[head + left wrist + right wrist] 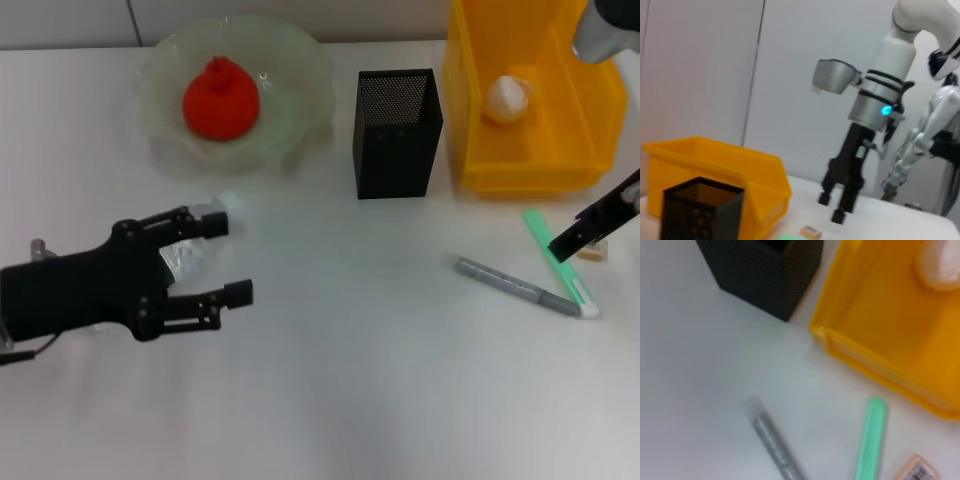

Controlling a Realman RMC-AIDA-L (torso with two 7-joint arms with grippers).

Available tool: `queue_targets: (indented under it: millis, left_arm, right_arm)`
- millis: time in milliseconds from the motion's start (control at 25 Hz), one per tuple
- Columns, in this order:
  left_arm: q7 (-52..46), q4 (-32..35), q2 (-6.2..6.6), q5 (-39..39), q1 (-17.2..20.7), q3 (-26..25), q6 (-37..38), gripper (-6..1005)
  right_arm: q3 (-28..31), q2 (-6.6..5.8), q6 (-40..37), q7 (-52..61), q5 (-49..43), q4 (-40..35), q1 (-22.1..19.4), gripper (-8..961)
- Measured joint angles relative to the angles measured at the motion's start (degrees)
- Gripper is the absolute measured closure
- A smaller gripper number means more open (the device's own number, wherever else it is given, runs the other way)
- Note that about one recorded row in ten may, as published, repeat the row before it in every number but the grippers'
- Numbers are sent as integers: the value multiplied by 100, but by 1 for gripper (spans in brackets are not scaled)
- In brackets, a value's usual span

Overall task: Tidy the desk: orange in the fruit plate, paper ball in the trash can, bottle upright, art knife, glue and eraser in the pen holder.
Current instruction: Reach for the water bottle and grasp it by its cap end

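The eraser (592, 252) lies on the white worktop (360, 380) directly under the tip of the right pincer (578, 238), partly hidden by it in the head view; whether they touch I cannot tell. The left wrist view shows this pincer (836, 208) pointing straight down with its 2 fingers wide apart and nothing between them, the eraser (811, 231) just beside the tips. Just inboard of the right pincer lies the green art knife (558, 262), its long axis running from the yellow bin (530, 150) towards the robot; the grey glue stick (515, 285) lies further inboard, slanted. The black pen holder (396, 132) stands well inboard and ahead of the right pincer. The right arm is clearly nearer these 3 things.

The left pincer (232, 260) is spread wide well above the clear bottle (190, 245) lying on its side, pointing level, with nothing between its fingers. The orange (220, 98) sits in the fruit plate (300, 110), the paper ball (506, 98) in the bin.
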Motion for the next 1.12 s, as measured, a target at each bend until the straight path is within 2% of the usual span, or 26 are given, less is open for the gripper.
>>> queue_targets:
  millis: [120, 240, 280, 360, 400, 520, 720, 920, 1120]
  left_arm:
    - [-214, 411, 11, 120, 11, 30, -373, 211]
    - [-874, 1310, -48, 556, -36, 38, -557, 214]
    - [-1119, 1583, -62, 699, -70, 43, -574, 214]
    - [-1390, 1842, -72, 833, -122, 51, -590, 216]
    - [-1994, 2348, -78, 1103, -277, 135, -608, 217]
    - [-2681, 2831, -75, 1389, -493, 319, -640, 219]
    - [-4086, 3527, -73, 2528, -1065, 1052, -936, 222]
    - [-5420, 3948, -88, 3628, -1619, 1823, -1075, 226]
    - [-6576, 4198, -114, 4493, -1965, 2786, -1287, 230]
  right_arm:
    - [-47, -1, 148, -80, 116, 54, -70, 165]
    - [-50, -3, 258, -310, 428, -106, -296, 165]
    - [-1, -14, 310, -593, 784, -320, -538, 165]
    - [25, -18, 359, -775, 971, -447, -687, 165]
    - [46, -18, 404, -952, 1152, -572, -850, 165]
    - [103, -17, 593, -1638, 1679, -767, -1322, 165]
    - [431, -14, 856, -3505, 2785, -240, -1839, 165]
    - [987, -24, 765, -4970, 3768, 344, -2029, 165]
    - [1422, -24, 676, -5917, 4175, 697, -2157, 165]
